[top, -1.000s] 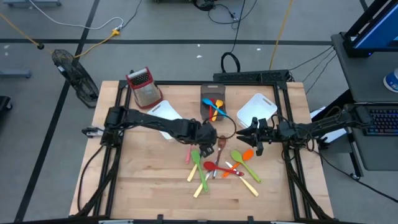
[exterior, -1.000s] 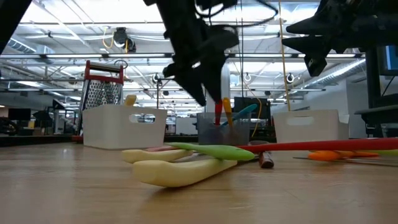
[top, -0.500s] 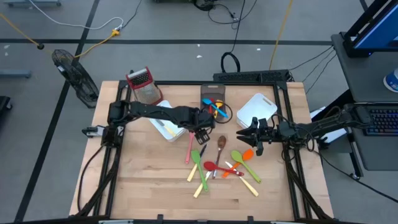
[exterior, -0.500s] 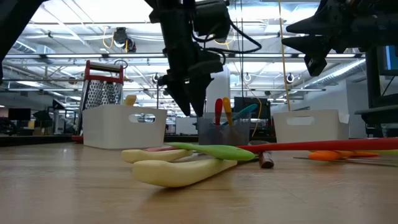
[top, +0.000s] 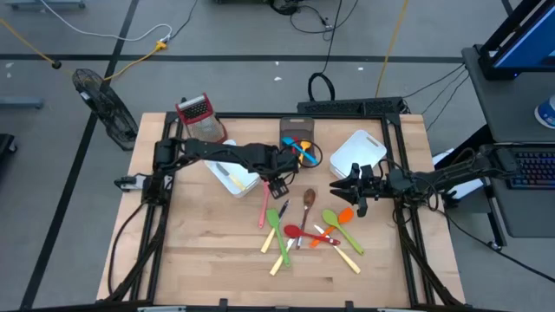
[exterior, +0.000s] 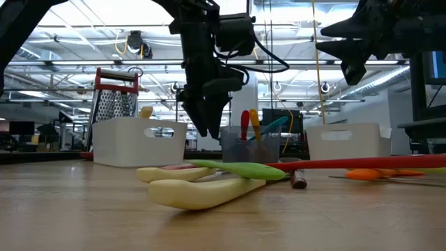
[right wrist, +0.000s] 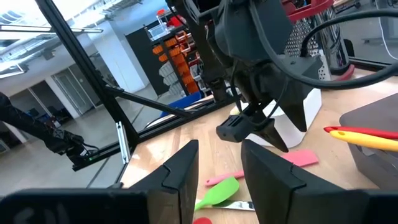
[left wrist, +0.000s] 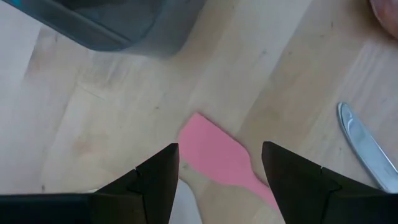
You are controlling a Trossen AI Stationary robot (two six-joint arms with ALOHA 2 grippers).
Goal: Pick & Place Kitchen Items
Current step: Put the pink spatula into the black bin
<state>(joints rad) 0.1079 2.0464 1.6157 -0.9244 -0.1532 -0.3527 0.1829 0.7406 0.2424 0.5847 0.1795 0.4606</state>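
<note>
Since a second ago the left gripper (top: 277, 185) has been pulling back from over the scattered utensils toward the grey bin (top: 297, 139), and it is now hovering with its fingers (left wrist: 155, 180) parted and holding nothing. Between those fingers the pink spatula (left wrist: 217, 155) is lying flat on the wooden table (top: 208, 251), its handle running out of the wrist picture; a metal knife blade (left wrist: 364, 146) is showing only in part beyond one finger. Ahead of the fingertips, the grey bin's corner is cut off. Open table is lying around the spatula's blade. From table height the left arm is descending steeply, fingers pointing down. The right gripper (top: 351, 189) is waiting level above the orange spoon (top: 345, 213), fingers slightly apart and empty. Remaining green and red spoons are lying clustered near it.
</note>
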